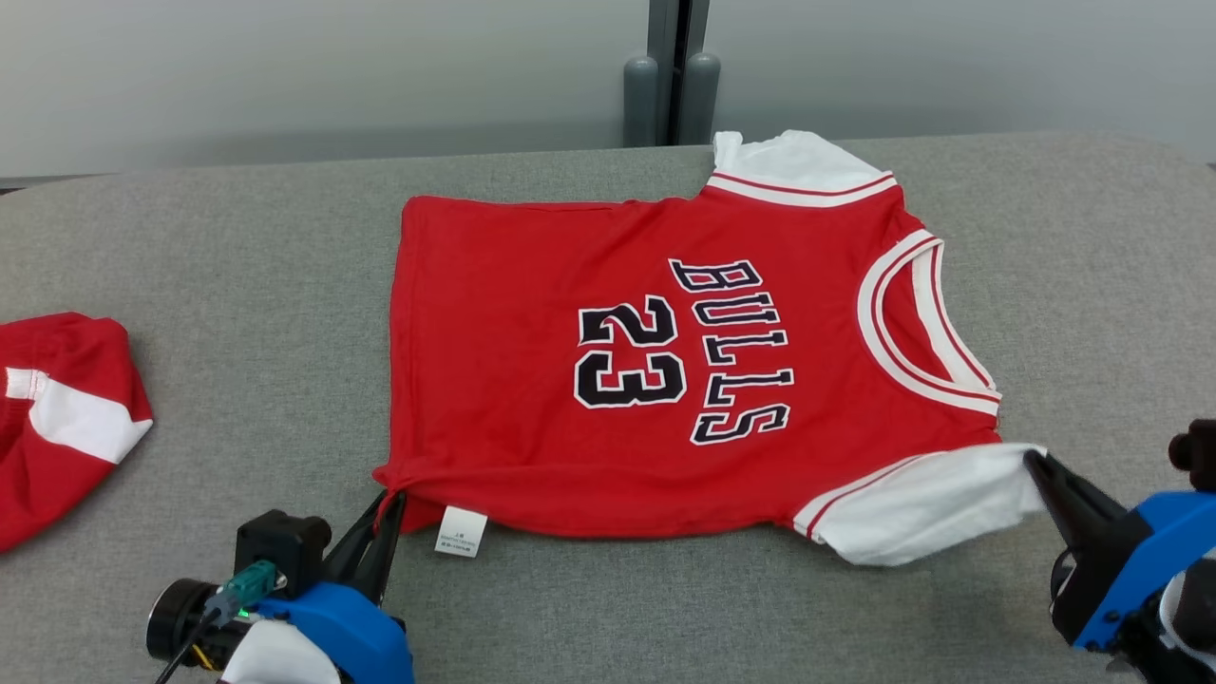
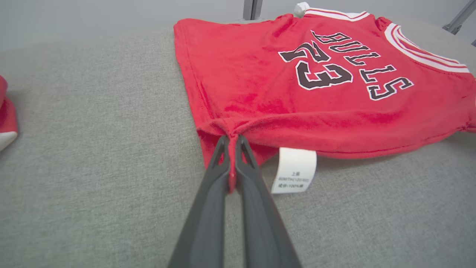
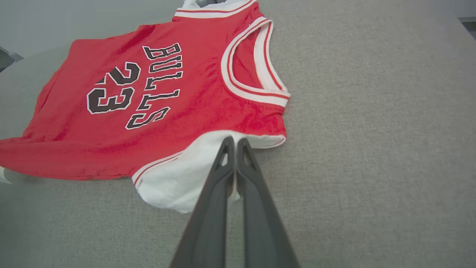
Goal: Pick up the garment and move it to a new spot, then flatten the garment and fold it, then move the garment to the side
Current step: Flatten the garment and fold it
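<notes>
Head looks down; low, close wrist views share the garment (image 1: 513,380).

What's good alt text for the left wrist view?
The left end effector, shut, pinches the near hem corner of a red Bulls 23 jersey lying on a grey fabric surface. A white care label sticks out beside it.

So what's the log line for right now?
left hand: shut on jersey hem | right hand: shut on sleeve | jersey spread out

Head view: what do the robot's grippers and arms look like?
Both the left gripper and right gripper have two long, tapered dark fingers on bright blue housings. The left carries a black boxy module with a green plug and cable, ahead of a pale forearm.
</notes>
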`<state>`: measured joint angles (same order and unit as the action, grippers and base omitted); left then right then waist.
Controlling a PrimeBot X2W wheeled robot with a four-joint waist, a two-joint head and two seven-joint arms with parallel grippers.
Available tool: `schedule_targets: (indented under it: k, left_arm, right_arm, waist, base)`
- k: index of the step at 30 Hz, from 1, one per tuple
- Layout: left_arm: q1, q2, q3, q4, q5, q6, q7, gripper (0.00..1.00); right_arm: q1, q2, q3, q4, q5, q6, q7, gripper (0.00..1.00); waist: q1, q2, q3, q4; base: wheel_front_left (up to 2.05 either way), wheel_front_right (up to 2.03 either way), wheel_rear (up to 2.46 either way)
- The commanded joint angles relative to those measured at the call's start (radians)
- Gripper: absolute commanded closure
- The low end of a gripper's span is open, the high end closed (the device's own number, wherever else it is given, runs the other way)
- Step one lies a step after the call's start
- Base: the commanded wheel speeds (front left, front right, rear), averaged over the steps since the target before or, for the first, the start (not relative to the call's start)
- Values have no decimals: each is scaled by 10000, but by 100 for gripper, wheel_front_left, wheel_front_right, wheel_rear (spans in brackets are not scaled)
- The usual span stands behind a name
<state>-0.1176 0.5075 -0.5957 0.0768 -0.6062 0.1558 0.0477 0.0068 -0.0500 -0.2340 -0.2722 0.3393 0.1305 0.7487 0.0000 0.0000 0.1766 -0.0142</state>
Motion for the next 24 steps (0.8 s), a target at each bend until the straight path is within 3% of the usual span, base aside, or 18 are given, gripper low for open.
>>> schedule_targets:
  k: [1, 6, 16, 24]
  left_arm:
    - [-245, 26, 7, -28, -56, -71, 100, 100]
    - [-1006, -157, 17, 107, -194, -289, 462, 100]
    - [-2406, -572, 108, 1055, -389, -570, 802, 100]
    - [-3371, -880, 274, 2140, -43, -344, 188, 100]
  right_arm:
    - [-297, -13, 15, -99, 2, 5, -76, 100]
    - [-1574, -12, 136, -24, -35, 5, -251, 100]
    - [-3631, -13, -9, 1341, -208, 5, -1015, 100]
    - [-4625, -18, -310, 2714, -679, 5, -1515, 100]
  waist:
    - [0, 0, 76, 22]
    - [0, 0, 406, 15]
    - [0, 0, 1099, 70]
    - [0, 0, 1530, 133]
  base:
    - [0, 0, 0]
    - [0, 0, 0]
    - [0, 0, 0]
    - [0, 0, 0]
